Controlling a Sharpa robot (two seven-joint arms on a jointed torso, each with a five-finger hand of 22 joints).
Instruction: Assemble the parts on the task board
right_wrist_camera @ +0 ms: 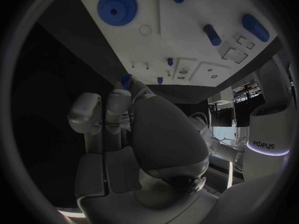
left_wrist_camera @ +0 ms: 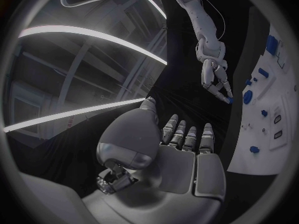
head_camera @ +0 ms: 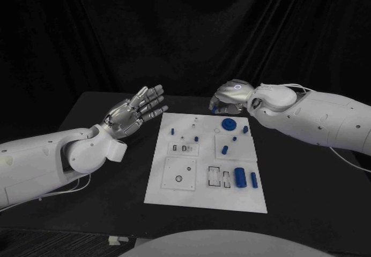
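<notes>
The white task board (head_camera: 176,191) lies in the middle of the black table. On it are a blue gear (head_camera: 229,125), two blue cylinders (head_camera: 240,177) near the front and several small blue pegs (head_camera: 225,150). My left hand (head_camera: 135,112) hovers left of the board's far corner, palm up with the fingers spread, holding nothing. My right hand (head_camera: 229,96) hangs just beyond the board's far edge and pinches a small blue part (right_wrist_camera: 126,79) at its fingertips. The left wrist view shows that part (left_wrist_camera: 229,100) under the right hand (left_wrist_camera: 215,79), beside the board (left_wrist_camera: 268,114).
The right wrist view looks along the board (right_wrist_camera: 187,35) past the gear (right_wrist_camera: 116,7), a peg (right_wrist_camera: 212,35) and a cylinder (right_wrist_camera: 255,27). Rectangular and round recesses (head_camera: 214,176) sit in the board's near half. Bare black table flanks the board on both sides.
</notes>
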